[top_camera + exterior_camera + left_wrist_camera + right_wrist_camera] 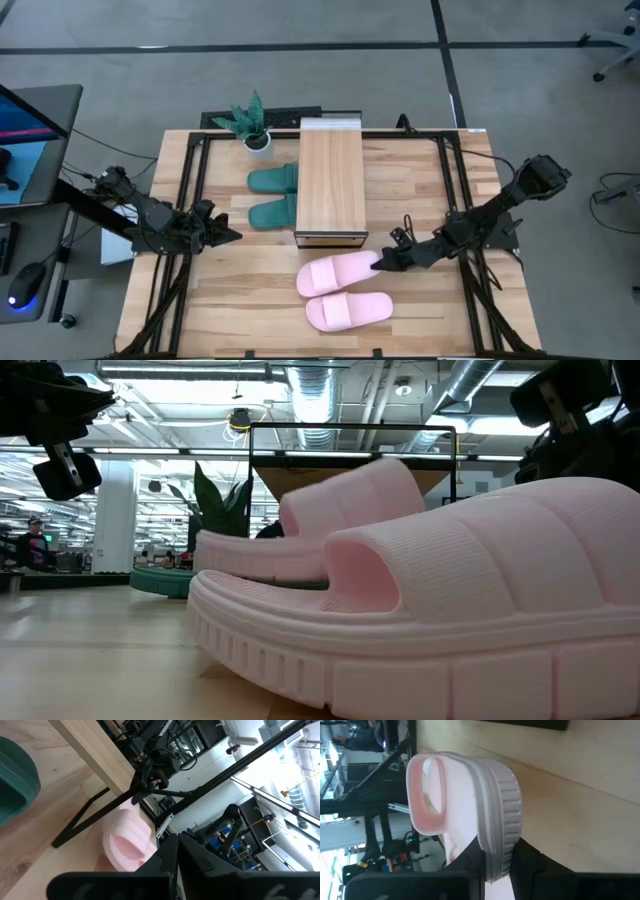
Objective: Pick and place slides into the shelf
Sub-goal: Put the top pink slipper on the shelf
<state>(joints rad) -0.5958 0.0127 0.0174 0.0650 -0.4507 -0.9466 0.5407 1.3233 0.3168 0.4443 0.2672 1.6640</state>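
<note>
Clearly my right end effector [496,857] was clamped on the heel rim of the upper pink slide [340,270], which was lifted off the bench [240,300] just in front of the shelf [331,180]. I judged that thin edge grip could let it swing or slip during lifting. My left end effector [228,236] hovered closed, well clear.

Pale pink slides [342,290], dark green slides [272,196], light wood shelf [331,178], ribbed straps

No text readable — no labels, no numbers.
</note>
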